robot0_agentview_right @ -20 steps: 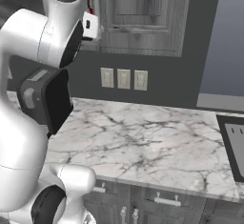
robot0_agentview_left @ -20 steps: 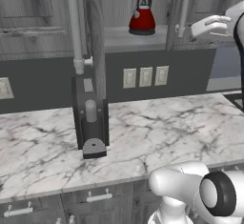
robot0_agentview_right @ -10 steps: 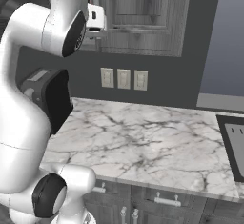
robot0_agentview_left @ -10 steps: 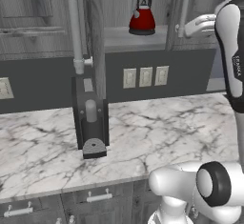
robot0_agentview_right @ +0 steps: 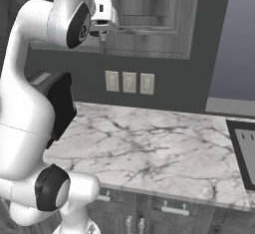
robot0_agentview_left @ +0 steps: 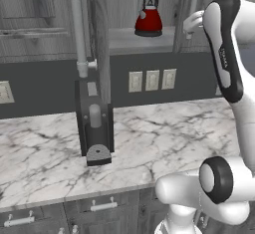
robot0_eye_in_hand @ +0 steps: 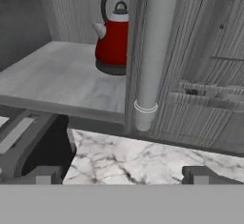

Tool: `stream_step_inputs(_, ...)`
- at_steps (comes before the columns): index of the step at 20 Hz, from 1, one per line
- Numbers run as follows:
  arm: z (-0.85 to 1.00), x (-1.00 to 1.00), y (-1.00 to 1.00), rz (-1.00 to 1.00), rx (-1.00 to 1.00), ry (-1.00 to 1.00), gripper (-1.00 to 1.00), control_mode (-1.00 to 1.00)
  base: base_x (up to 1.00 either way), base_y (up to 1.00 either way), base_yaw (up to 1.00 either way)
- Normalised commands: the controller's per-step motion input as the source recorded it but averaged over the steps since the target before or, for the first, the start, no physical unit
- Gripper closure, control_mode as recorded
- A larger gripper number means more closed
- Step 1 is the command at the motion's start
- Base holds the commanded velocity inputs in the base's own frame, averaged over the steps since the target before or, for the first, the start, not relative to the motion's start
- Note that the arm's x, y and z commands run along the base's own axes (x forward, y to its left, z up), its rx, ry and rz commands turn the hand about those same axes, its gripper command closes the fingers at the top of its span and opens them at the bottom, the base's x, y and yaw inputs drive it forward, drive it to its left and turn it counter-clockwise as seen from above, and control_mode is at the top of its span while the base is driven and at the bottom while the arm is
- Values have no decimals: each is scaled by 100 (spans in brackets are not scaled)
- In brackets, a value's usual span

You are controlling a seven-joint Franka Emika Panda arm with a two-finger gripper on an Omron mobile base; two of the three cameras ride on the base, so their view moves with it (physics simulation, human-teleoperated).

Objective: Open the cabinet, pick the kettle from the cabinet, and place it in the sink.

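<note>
1. Red and dome-shaped, the kettle [robot0_agentview_left: 149, 21] stands upright on the pale shelf inside the cabinet [robot0_agentview_left: 142, 39], its black arched handle rising over a black knob and its base dark.
2. Dark grey wood grain covers the cabinet's panelled doors; the left door [robot0_agentview_left: 99, 34] stands swung out edge-on, left of the kettle, and carries a long silver bar handle [robot0_agentview_left: 78, 24].
3. White marble with grey veins forms the counter [robot0_agentview_left: 149, 138] below the kettle, and a dark boxy appliance [robot0_agentview_left: 93, 128] sits on it under the open door's edge.
4. Three pale wall switches [robot0_agentview_left: 152, 80] line the dark backsplash directly beneath the kettle's shelf.
5. Right of the kettle, the gripper [robot0_eye_in_hand: 121, 174] hangs at shelf height with its two dark finger tips [robot0_eye_in_hand: 198, 175] spread wide apart, holding nothing and touching nothing.
6. From the hand view, a cylindrical silver bar handle [robot0_eye_in_hand: 152, 51] and the door edge stand just in front of the gripper and cover the kettle's right side; the kettle's grey spout points left.
7. From the right base view, the white hand [robot0_agentview_right: 102, 16] sits against the cabinet's lower front [robot0_agentview_right: 149, 14], and a corner of the sink's [robot0_agentview_right: 244, 151] flat grey drainboard shows at the counter's far right, well apart from the cabinet.
</note>
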Motion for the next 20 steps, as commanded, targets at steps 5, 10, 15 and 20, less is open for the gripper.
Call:
stream_step_inputs(5, -1, 43, -8, -16, 0, -3, -100, -100, 0, 0, 0)
stream_step_inputs(10, 0, 49, -4, -12, 0, -3, -100, -100, 0, 0, 0)
stream_step_inputs(15, -4, 51, 1, -6, 0, -6, -100, -100, 0, 0, 0)
stream_step_inputs(20, -3, 51, -1, -1, 0, -2, -100, -100, 0, 0, 0)
